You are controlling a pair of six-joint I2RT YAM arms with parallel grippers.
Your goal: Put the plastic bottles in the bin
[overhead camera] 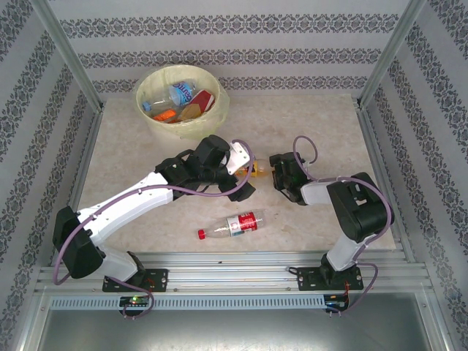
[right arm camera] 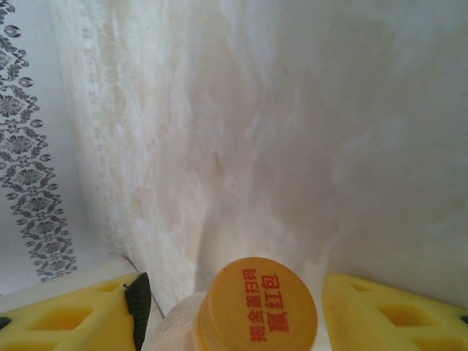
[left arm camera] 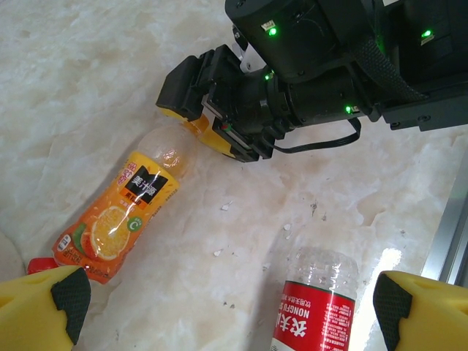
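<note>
Two bottles lie outside the bin [overhead camera: 175, 131], upper left: orange bottle [overhead camera: 252, 172], half hidden mid-frame; red bottle [overhead camera: 235, 224], lower centre; left tool [left arm camera: 230, 303] spread wide; right tool [right arm camera: 232, 292] straddles orange cap [right arm camera: 257, 307], grip unclear.

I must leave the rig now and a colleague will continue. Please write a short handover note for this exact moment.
Left gripper: open, empty, hovering over the table near both loose bottles.
Right gripper: fingers on either side of the orange bottle at its cap end; a firm grip cannot be confirmed.
Done: several bottles lie in the bin.
Left to do: the orange bottle and the red-label bottle, both lying on the table.
</note>
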